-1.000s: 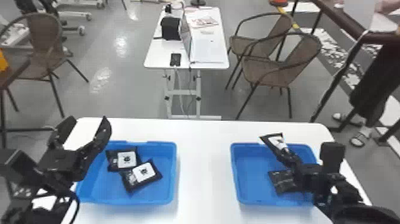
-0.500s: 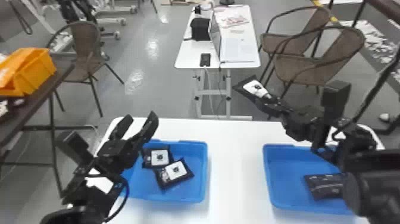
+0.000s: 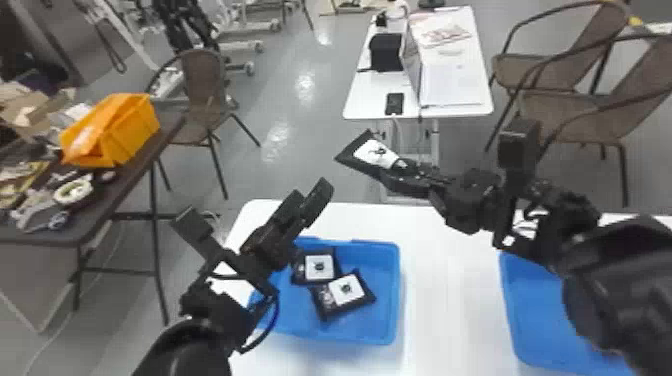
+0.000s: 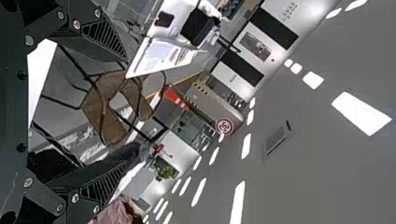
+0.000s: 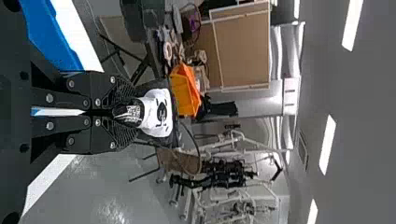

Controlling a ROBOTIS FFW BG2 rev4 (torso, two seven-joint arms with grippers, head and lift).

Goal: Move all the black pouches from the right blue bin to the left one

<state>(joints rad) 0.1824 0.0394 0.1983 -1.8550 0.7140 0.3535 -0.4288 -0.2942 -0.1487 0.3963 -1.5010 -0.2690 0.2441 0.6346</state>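
Note:
Held up above the table's far edge, between the two bins, is a black pouch with a white label (image 3: 372,153); my right gripper (image 3: 407,175) is shut on its end. In the right wrist view the pouch (image 5: 161,112) juts out from the fingers of the right gripper (image 5: 122,112). Two more labelled pouches (image 3: 319,266) (image 3: 346,292) lie in the left blue bin (image 3: 392,300), one partly against the other. Over that bin's far left corner is my left gripper (image 3: 305,200); the left wrist view has the left gripper (image 4: 116,114) open and holding nothing. The right arm covers much of the right blue bin (image 3: 530,310).
White table (image 3: 450,280) surface lies between the bins. Beyond it stand a smaller white table (image 3: 355,107) and brown chairs (image 3: 590,110). A dark side table (image 3: 115,195) with an orange bin (image 3: 112,132) is at the left.
The right gripper has lifted the pouch out of the right bin and carried it left. The head view has swung left. My left gripper now points more to the right.

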